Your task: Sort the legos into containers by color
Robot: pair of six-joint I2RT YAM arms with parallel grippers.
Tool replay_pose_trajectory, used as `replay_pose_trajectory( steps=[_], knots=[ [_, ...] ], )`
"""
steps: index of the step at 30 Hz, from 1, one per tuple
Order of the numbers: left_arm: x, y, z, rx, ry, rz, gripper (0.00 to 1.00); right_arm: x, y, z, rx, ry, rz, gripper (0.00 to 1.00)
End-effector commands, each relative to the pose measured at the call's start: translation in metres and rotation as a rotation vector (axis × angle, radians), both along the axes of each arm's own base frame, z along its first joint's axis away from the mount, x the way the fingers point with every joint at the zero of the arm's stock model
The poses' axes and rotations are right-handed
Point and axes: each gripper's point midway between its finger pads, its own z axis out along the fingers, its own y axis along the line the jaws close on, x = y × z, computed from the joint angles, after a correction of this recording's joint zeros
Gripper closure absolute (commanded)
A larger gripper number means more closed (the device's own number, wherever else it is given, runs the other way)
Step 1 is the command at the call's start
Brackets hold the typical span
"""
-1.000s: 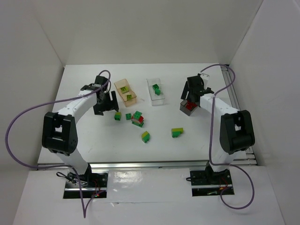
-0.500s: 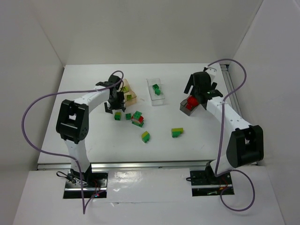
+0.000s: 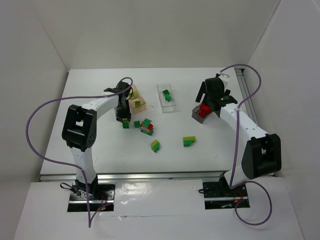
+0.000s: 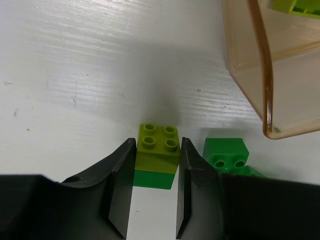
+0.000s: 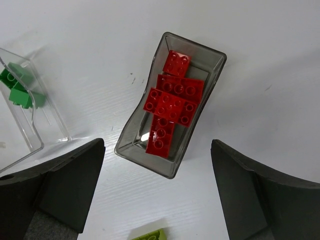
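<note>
Left gripper [image 4: 157, 146]: closed on a small plastic two-colour stack [image 4: 159, 152], a yellow-green brick on a green one, with a black finger [image 4: 122, 175] against each side.
Gripped stack: standing on the white table [image 3: 100, 150], just off the near corner of the orange-tan translucent plastic bin [image 4: 250, 65].
Bin contents: yellow-green bricks [image 3: 136, 102] lie inside the orange-tan bin.
Loose green brick [image 4: 225, 152]: just beside the gripped stack, on the near side of the orange-tan bin.
Green-and-red cluster [image 3: 147, 126]: near the orange-tan bin, on its near side and slightly to the right.
Other mixed stacks: one yellow-green-and-green piece [image 3: 156, 145] and a second like it [image 3: 189, 141], both farther from the orange-tan bin toward the arm bases and to its right.
Right gripper [image 5: 157, 150]: jaws spread wide, holding nothing, hovering over the smoky dark grey bin [image 5: 130, 145].
Smoky dark grey bin: well to the right of the orange-tan bin, holding red bricks [image 5: 170, 102].
Clear plastic bin [image 3: 166, 107]: between the two, near the orange-tan bin's right side, with green bricks [image 3: 167, 95] inside.
</note>
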Motion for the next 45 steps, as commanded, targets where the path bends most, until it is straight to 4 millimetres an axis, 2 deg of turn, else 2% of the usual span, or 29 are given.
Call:
replay_pose_trajectory(
  steps=[1,2,3,4,5,6,7,8,9,10,11,13,14,15,16,17,18,19,20,23,24,25,27,31,32,40,43,44,45],
  knots=[
    [0.01,-0.001,0.034,-0.032,-0.083,0.021,0.83,-0.001,0.008,0.032,0.04,-0.07,0.027,0.07],
    [0.011,-0.001,0.042,-0.057,-0.098,0.025,0.87,-0.002,0.011,0.031,0.04,-0.064,0.05,0.07],
    [0.01,0.0,0.051,-0.078,-0.108,0.027,0.92,-0.002,0.024,0.037,0.072,-0.082,0.108,0.07],
    [0.015,0.004,0.065,-0.105,-0.139,0.04,1.0,-0.003,0.03,0.035,0.083,-0.075,0.145,0.07],
    [0.012,0.001,0.086,-0.159,-0.173,0.021,1.0,-0.007,0.039,0.042,0.091,-0.095,0.201,0.07],
    [0.015,0.006,0.102,-0.196,-0.207,0.033,1.0,-0.008,0.063,0.05,0.143,-0.118,0.307,0.07],
    [0.016,0.005,0.115,-0.229,-0.239,0.016,1.0,-0.011,0.076,0.053,0.165,-0.129,0.375,0.07],
    [0.014,-0.004,0.132,-0.306,-0.259,-0.021,1.0,-0.016,0.092,0.059,0.177,-0.144,0.46,0.07],
    [0.013,-0.006,0.155,-0.347,-0.32,-0.055,1.0,-0.023,0.115,0.065,0.228,-0.155,0.569,0.07],
    [0.015,-0.006,0.169,-0.391,-0.36,-0.065,1.0,-0.024,0.128,0.077,0.246,-0.182,0.627,0.07],
    [0.015,-0.018,0.188,-0.477,-0.404,-0.127,1.0,-0.031,0.144,0.083,0.268,-0.185,0.686,0.07],
    [0.009,-0.027,0.207,-0.566,-0.451,-0.17,1.0,-0.04,0.172,0.105,0.314,-0.245,0.813,0.07],
    [0.008,-0.031,0.213,-0.61,-0.466,-0.184,1.0,-0.047,0.19,0.107,0.343,-0.249,0.864,0.02],
    [0.007,-0.046,0.227,-0.707,-0.502,-0.238,1.0,-0.049,0.202,0.107,0.369,-0.252,0.893,0.0],
    [0.004,-0.051,0.222,-0.748,-0.487,-0.246,1.0,-0.049,0.214,0.109,0.387,-0.27,0.92,0.0],
    [0.004,-0.051,0.225,-0.783,-0.498,-0.24,1.0,-0.054,0.233,0.119,0.395,-0.282,0.965,0.0],
    [0.006,-0.056,0.237,-0.829,-0.546,-0.247,1.0,-0.051,0.247,0.107,0.397,-0.248,0.984,0.0],
    [0.004,-0.062,0.238,-0.841,-0.549,-0.253,1.0,-0.046,0.254,0.108,0.388,-0.251,0.964,0.0],
    [0.001,-0.068,0.233,-0.837,-0.536,-0.258,1.0,-0.045,0.273,0.106,0.385,-0.241,0.985,0.0],
    [-0.002,-0.074,0.235,-0.831,-0.539,-0.256,1.0,-0.038,0.295,0.113,0.377,-0.252,0.998,0.0],
    [0.0,-0.073,0.234,-0.823,-0.543,-0.248,1.0,-0.04,0.313,0.105,0.385,-0.234,1.033,0.0],
    [0.0,-0.073,0.234,-0.823,-0.543,-0.248,1.0,-0.04,0.313,0.105,0.385,-0.234,1.033,0.0],
    [0.001,-0.075,0.237,-0.817,-0.552,-0.252,1.0,-0.039,0.329,0.103,0.388,-0.228,1.056,0.0],
    [0.003,-0.077,0.232,-0.806,-0.546,-0.245,1.0,-0.037,0.344,0.097,0.418,-0.209,1.045,0.0],
    [0.005,-0.075,0.232,-0.795,-0.551,-0.235,1.0,-0.035,0.344,0.101,0.425,-0.217,1.031,0.0],
    [0.008,-0.072,0.232,-0.74,-0.574,-0.199,1.0,-0.036,0.354,0.094,0.485,-0.193,0.987,0.15],
    [0.009,-0.073,0.231,-0.728,-0.577,-0.195,1.0,-0.037,0.359,0.098,0.496,-0.212,0.988,0.2],
    [0.011,-0.072,0.234,-0.72,-0.59,-0.19,1.0,-0.036,0.359,0.099,0.504,-0.21,0.971,0.23],
    [0.011,-0.072,0.234,-0.72,-0.59,-0.19,1.0,-0.036,0.359,0.099,0.512,-0.206,0.966,0.31]
  ],
)
